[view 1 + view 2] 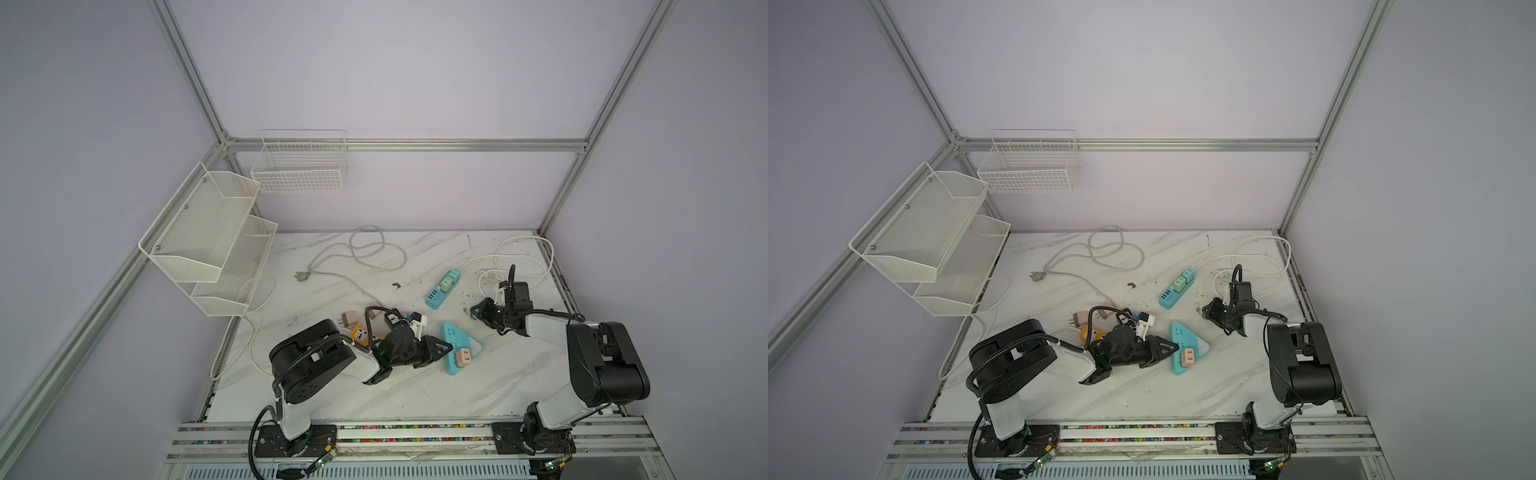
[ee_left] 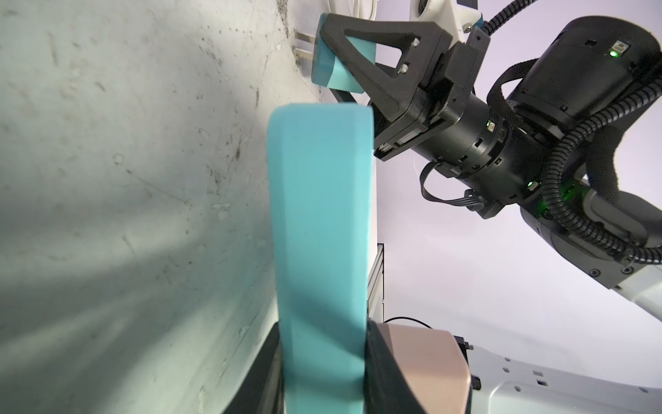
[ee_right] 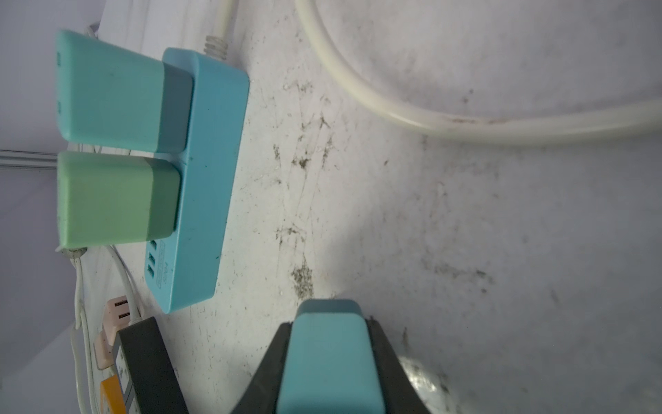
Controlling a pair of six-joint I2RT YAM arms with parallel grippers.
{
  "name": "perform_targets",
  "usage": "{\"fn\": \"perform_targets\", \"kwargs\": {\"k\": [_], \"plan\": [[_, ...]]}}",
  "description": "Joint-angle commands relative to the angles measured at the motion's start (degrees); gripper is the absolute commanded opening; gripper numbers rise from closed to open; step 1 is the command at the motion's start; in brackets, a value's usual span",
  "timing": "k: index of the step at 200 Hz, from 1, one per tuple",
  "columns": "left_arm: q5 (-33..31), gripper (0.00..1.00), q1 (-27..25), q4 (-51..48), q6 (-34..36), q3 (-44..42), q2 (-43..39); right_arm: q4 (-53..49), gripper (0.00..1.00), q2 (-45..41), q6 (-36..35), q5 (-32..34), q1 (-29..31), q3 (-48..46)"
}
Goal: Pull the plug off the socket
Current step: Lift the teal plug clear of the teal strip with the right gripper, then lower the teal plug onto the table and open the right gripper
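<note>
A teal triangular socket (image 1: 455, 337) (image 1: 1181, 334) lies mid-table with a pink plug (image 1: 462, 357) (image 1: 1187, 357) seated in it. My left gripper (image 1: 446, 347) (image 2: 324, 333) is shut on the socket's edge (image 2: 322, 233), one jaw on each face, and the pink plug (image 2: 422, 365) sits just beside one jaw. My right gripper (image 1: 476, 311) (image 3: 329, 326) is shut on a blue plug (image 3: 329, 358), held clear of the socket and just above the table. In the left wrist view that blue plug (image 2: 336, 68) shows its bare metal prongs (image 2: 304, 46).
A blue rectangular power strip (image 1: 442, 289) (image 3: 211, 172) carries a teal plug (image 3: 114, 89) and a green plug (image 3: 114, 197). White cables (image 1: 519, 257) loop at the back right. An orange socket (image 1: 360, 334) and loose pink plugs (image 1: 348, 319) lie by the left arm. Wire baskets (image 1: 299, 166) hang on the walls.
</note>
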Motion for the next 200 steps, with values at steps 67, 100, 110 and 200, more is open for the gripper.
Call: {"fn": "perform_targets", "kwargs": {"k": [67,100,110,200], "plan": [[-0.2,0.0,0.5,-7.9,2.7,0.7,-0.3,-8.6,0.44,-0.9,-3.1,4.6,-0.1,2.7],[-0.2,0.0,0.7,-7.4,2.5,0.6,-0.2,-12.3,0.54,-3.6,-3.5,6.7,-0.1,4.3],[-0.3,0.0,0.7,-7.5,2.6,0.5,-0.3,-13.3,0.57,-4.7,-3.3,6.8,-0.1,4.5],[-0.6,0.0,1.7,-7.1,3.1,-0.5,-0.6,-26.1,0.68,-16.4,-4.3,11.4,10.0,8.0]]}}
